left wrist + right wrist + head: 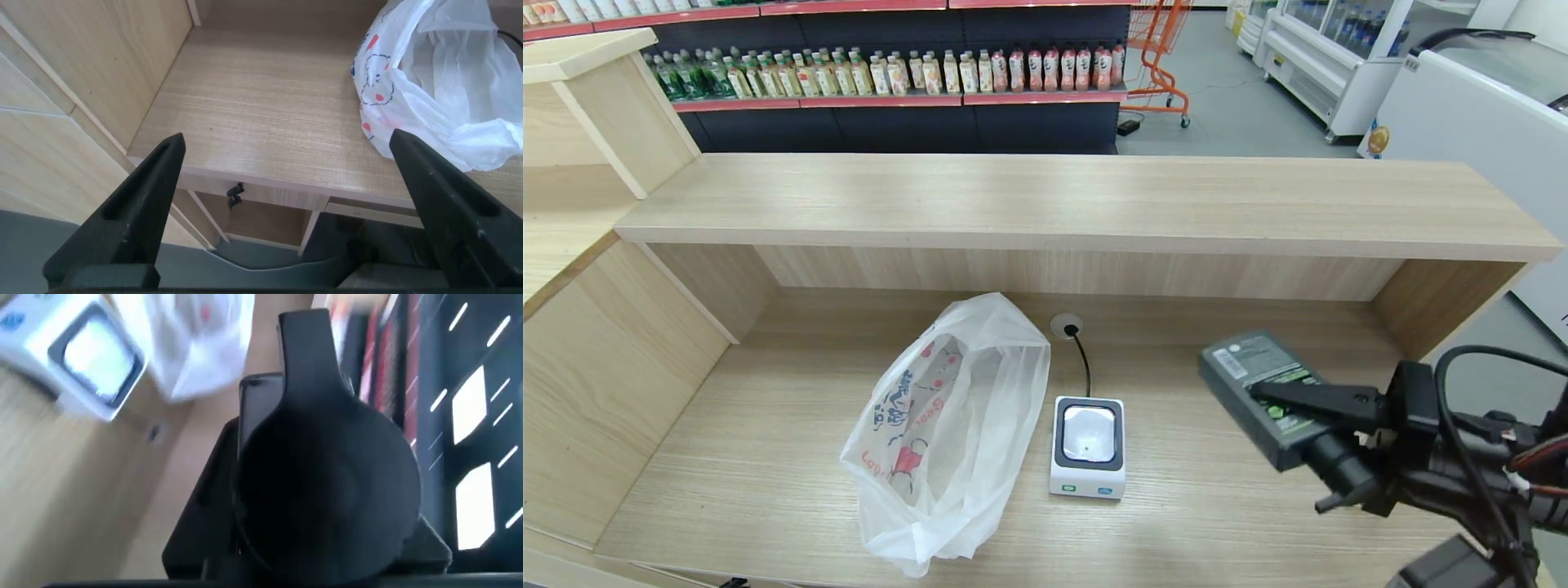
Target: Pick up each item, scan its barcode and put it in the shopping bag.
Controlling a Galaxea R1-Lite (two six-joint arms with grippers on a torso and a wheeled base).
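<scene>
My right gripper (1278, 408) is shut on a dark grey flat pump bottle with a white label, held in the air to the right of the white barcode scanner (1088, 446). The bottle's pump top looms dark and close in the right wrist view, with the scanner (78, 355) beyond it. The white plastic shopping bag (952, 429) lies open on the counter left of the scanner. My left gripper (286, 204) stands open, off the counter's near left edge, with the bag (433, 73) ahead of it.
The work is on a low wooden counter (768, 457) walled by a raised shelf (1078, 204) behind and side panels. A black cable (1083, 359) runs from the scanner to a grommet. Store shelves with bottles stand beyond.
</scene>
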